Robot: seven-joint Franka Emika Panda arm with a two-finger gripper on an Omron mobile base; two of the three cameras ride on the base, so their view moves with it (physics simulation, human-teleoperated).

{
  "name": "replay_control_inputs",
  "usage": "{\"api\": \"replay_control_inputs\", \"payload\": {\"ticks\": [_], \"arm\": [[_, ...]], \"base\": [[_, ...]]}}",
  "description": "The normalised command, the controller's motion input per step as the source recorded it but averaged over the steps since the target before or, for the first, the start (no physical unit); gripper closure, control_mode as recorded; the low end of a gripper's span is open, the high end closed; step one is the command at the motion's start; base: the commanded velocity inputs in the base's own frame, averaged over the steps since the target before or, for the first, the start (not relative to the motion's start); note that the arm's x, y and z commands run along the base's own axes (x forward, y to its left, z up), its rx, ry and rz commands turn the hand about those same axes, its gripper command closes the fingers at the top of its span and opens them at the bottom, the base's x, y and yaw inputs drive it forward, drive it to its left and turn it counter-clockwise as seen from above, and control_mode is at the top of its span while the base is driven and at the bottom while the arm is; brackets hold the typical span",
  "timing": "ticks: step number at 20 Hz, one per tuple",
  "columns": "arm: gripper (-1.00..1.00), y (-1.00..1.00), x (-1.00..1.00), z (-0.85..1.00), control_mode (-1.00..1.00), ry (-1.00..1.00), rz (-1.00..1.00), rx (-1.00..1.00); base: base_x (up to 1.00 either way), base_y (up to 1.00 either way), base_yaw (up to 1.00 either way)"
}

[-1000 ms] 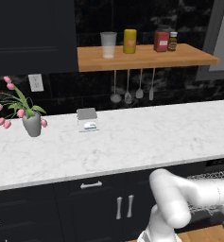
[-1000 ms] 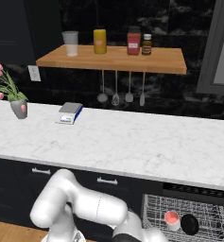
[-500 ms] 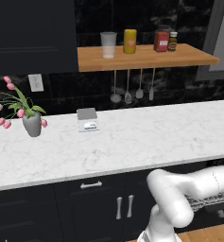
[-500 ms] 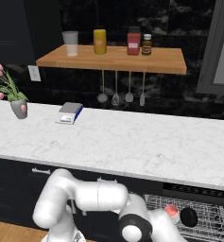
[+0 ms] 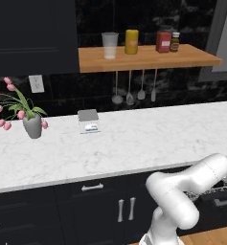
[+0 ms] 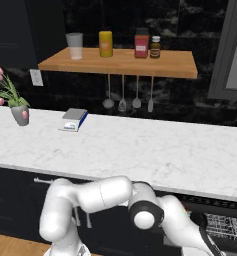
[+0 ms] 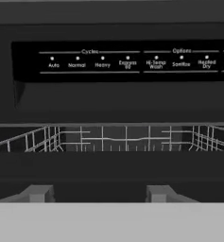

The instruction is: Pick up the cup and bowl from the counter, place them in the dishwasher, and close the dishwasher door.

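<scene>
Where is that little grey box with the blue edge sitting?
The small grey box with a blue edge sits on the white marble counter, toward its left, between the vase of pink flowers and the hanging utensils.

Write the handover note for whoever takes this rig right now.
Gripper: jaws open, holding nothing, low in front of the black built-in dishwasher, facing in.
Dishwasher: open, with its light grey wire rack straight ahead of the hand.
Cup and bowl: whereabouts cannot be told from here; check the rack.
Done: loading unconfirmed.
Left: confirm both are in the rack, then shut the dishwasher.
</scene>
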Motion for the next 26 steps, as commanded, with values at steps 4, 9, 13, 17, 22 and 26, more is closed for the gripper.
{"api": "replay_control_inputs", "payload": {"ticks": [4,9,13,17,22,26], "arm": [[-1.0,0.0,1.0,0.09,-1.0,-0.22,0.07,0.03],[-1.0,0.0,0.98,0.04,-1.0,-0.23,0.06,0.03],[-1.0,0.0,0.9,0.0,-1.0,-0.19,0.06,0.01],[-1.0,0.0,0.88,0.0,-1.0,-0.13,0.05,0.0],[-1.0,0.0,0.93,-0.01,-1.0,-0.06,0.03,0.0],[-1.0,0.0,0.91,0.0,-1.0,-0.03,0.0,0.0]], "base": [[0.0,0.0,0.0],[0.0,0.0,0.0],[0.0,0.0,0.0],[0.0,0.0,0.0],[0.0,0.0,0.0],[0.0,0.0,0.0]]}}
